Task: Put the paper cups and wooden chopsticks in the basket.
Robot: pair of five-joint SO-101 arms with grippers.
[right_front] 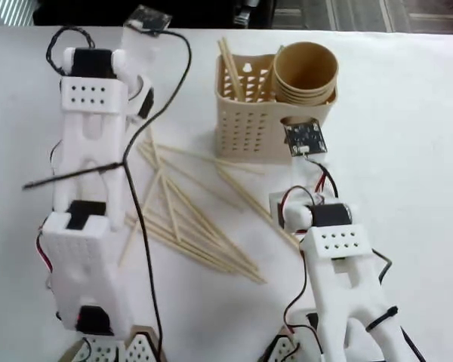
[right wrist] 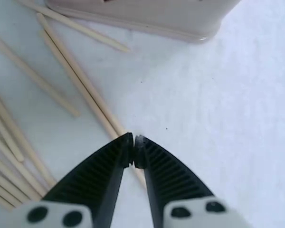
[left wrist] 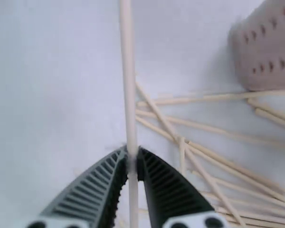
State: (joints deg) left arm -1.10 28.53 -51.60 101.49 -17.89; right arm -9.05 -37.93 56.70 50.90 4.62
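Left tool (left wrist: pixel 132 159): jaws clamped on one chopstick (left wrist: pixel 127 71), gripped partway along its length. The stick runs straight out past the tips over bare bench (left wrist: pixel 47 95).

Loose chopsticks (right_front: pixel 189 219): scattered pile on the bench between the two arms, crossing one another, spreading from near the basket foot toward the arm bases. In the left wrist view several lie beyond the held stick, toward the basket corner.

Basket (right_front: pixel 249 128): pale, perforated, upright at the far middle of the bench. Cups (right_front: pixel 306 72) nested in a stack, standing in its right part. A few sticks (right_front: pixel 230 64) already stand tilted in its left part, tips above the rim.

Right tool (right wrist: pixel 133 147): jaws together, nothing between them. It hangs low over the bench, just short of the basket wall, with a pair of sticks (right wrist: pixel 80 83) lying alongside and passing under its tips. Cannot tell whether the tips touch them.

Right arm (right_front: pixel 340 249) sits in front of the basket; left arm (right_front: pixel 90 136) stretches along the left side of the bench.
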